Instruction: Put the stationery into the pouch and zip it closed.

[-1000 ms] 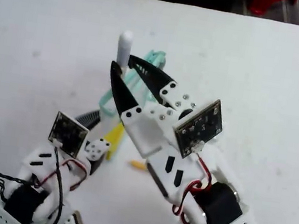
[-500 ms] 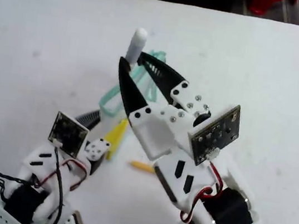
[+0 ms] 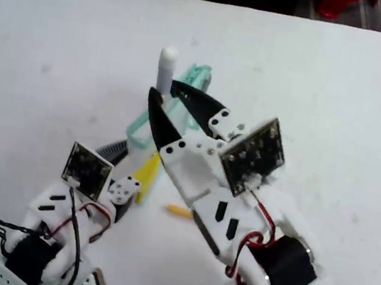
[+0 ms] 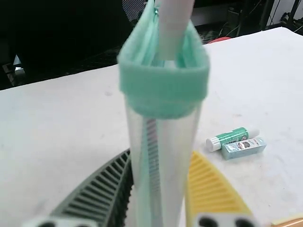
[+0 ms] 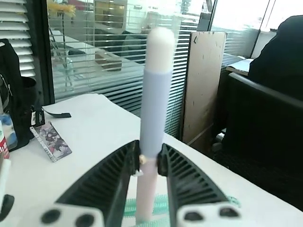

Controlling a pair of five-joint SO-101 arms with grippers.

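We saw two arms of white printed shells. The right gripper [image 3: 164, 90] had black ribbed fingers [image 5: 106, 182]. The left gripper [image 4: 161, 156] paired a dark grey ribbed finger with a yellow one. Below the right camera board [image 3: 249, 155], red and black cables [image 3: 247, 245] looped past a black motor [image 3: 288, 266]. Small screws [image 3: 232, 127] sat just above that board.

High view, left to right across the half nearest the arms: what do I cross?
Left wrist camera → left tool → yellow stick → right wrist camera. The pouch, pen and right tool overlap these, so they are left out.
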